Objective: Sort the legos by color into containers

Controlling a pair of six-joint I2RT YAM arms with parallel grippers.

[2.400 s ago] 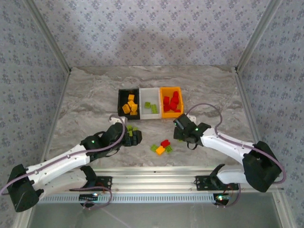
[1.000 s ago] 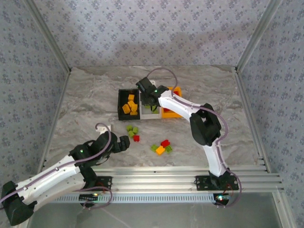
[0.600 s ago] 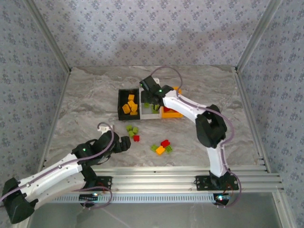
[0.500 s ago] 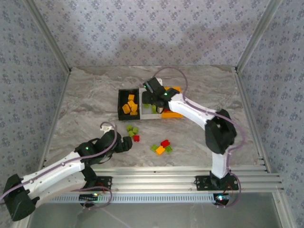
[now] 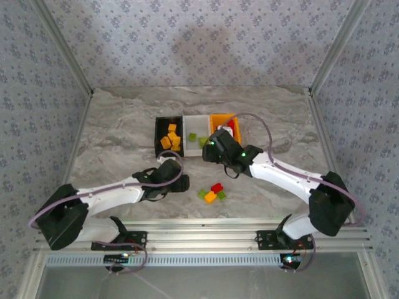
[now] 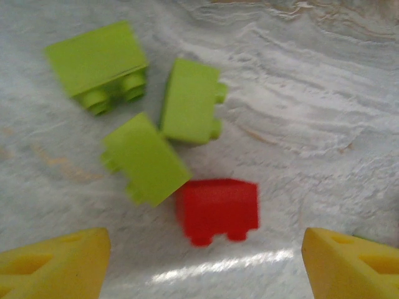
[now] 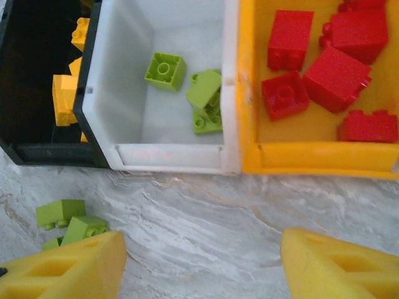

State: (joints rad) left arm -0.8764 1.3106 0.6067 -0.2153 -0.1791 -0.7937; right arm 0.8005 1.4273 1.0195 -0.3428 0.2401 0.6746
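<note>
Left wrist view: the left hand (image 6: 204, 258) is open, with its fingers wide apart and nothing held. One red brick (image 6: 217, 210) lies on the surface (image 6: 324, 124) directly ahead of this hand, centred in the finger gap. Its long axis runs across the gap, roughly along the closing line. Its upper left corner touches the nearest of three lime green bricks (image 6: 144, 159), which lie just beyond it and to the left. The likely target is the red brick, bound for the orange bin (image 7: 312, 159). A closing stroke could catch the touching green brick as well. The left hand is the nearer one. The right hand (image 7: 202, 255) is well apart from the brick, just short of the bins' near walls, open and empty.

Count, near to far:
- Loose group (image 5: 210, 197) closest to the arm bases: four bricks (two green, one orange-yellow, one red)
- Cluster at the left hand: four bricks (three green, one red)
- Bins: three, side by side in a row
- Black bin (image 7: 37, 156): orange-yellow bricks, packed too closely to count
- White bin (image 7: 168, 159): three green bricks
- Orange bin: six red bricks in view, far edge cropped
</note>
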